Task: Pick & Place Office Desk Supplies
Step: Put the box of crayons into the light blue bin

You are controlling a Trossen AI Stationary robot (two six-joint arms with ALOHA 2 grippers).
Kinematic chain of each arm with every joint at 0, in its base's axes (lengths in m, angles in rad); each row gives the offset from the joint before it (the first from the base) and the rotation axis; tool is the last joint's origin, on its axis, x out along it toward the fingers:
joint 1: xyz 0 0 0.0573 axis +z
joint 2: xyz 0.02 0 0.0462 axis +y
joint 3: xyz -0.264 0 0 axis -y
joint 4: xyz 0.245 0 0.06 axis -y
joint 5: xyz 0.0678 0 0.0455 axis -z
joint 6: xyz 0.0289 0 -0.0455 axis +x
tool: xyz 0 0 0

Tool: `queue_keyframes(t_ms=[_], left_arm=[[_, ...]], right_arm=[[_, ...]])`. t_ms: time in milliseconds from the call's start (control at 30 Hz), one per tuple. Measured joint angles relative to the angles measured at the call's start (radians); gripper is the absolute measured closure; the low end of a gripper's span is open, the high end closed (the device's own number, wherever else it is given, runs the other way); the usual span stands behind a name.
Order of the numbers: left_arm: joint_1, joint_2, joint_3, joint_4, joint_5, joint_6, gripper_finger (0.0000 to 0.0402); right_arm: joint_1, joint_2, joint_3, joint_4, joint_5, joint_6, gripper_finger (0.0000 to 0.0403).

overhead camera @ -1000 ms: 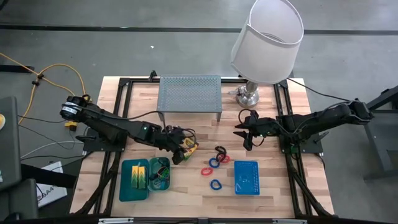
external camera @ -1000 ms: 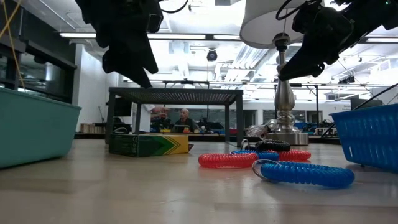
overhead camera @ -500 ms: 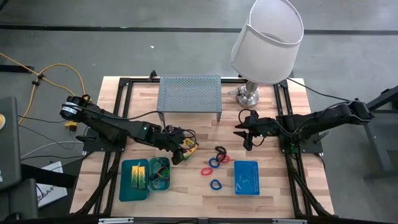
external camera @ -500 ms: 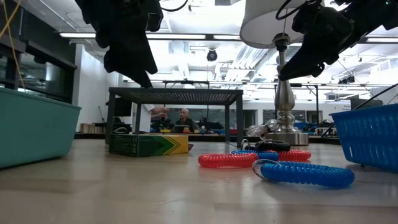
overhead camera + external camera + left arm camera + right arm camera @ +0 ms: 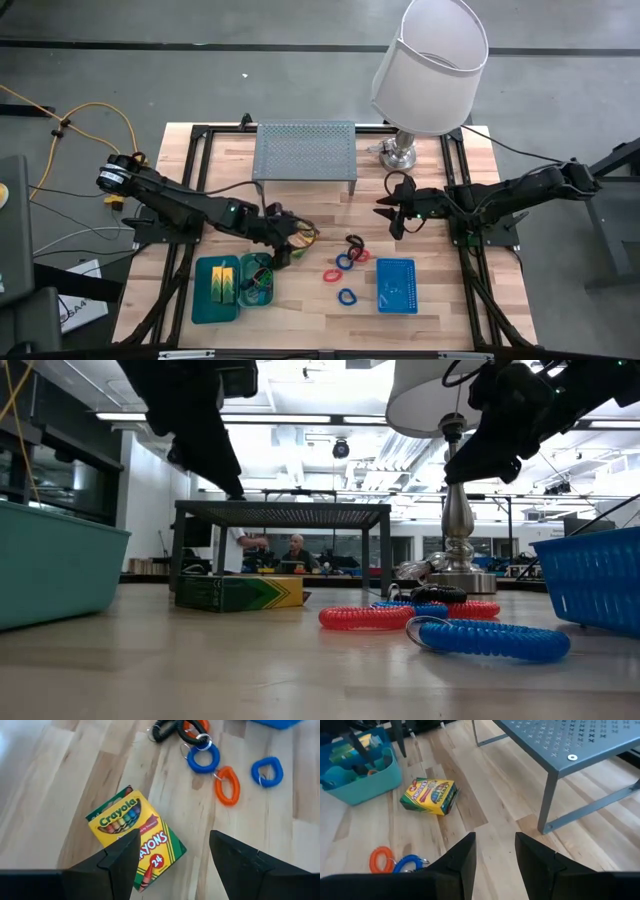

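The yellow-green crayon box (image 5: 135,837) lies flat on the wooden table, left of centre (image 5: 306,237). My left gripper (image 5: 172,860) hovers open just above and to the box's left (image 5: 283,245), slanting down, and touches nothing. Red, blue and black band loops (image 5: 346,262) lie in a loose cluster right of the box (image 5: 203,757). My right gripper (image 5: 392,216) hangs open in the air near the lamp's base, looking toward the box (image 5: 429,795). Teal trays (image 5: 232,285) and the blue mesh basket (image 5: 396,285) stand near the front edge.
A grey perforated riser shelf (image 5: 305,152) stands at the far middle of the table. A white-shaded lamp (image 5: 430,60) stands at the far right. The teal trays hold yellow-green blocks (image 5: 223,282). Bare wood lies between the box and the shelf.
My left gripper has rolled about its own pointing line while staying above the crayon box; its fingers remain open. The box and the loops have not moved.
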Motion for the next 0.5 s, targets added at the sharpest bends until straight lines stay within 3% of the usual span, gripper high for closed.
queue_keyframes(t_ms=[167, 267, 500], left_arm=[[-0.008, 0.0, 0.0, 0.0, 0.0, 0.073, 0.0172], [-0.008, 0.0, 0.0, 0.0, 0.0, 0.12, 0.0172], [-0.007, 0.0, 0.0, -0.046, -0.015, 0.127, 0.0172]], right_arm=[[0.0, 0.0, 0.0, 0.018, -0.012, 0.004, 0.0279], [0.0, 0.0, 0.0, 0.068, -0.084, -0.025, 0.0279], [-0.001, 0.13, 0.003, 0.406, -0.223, -0.232, 0.0279]])
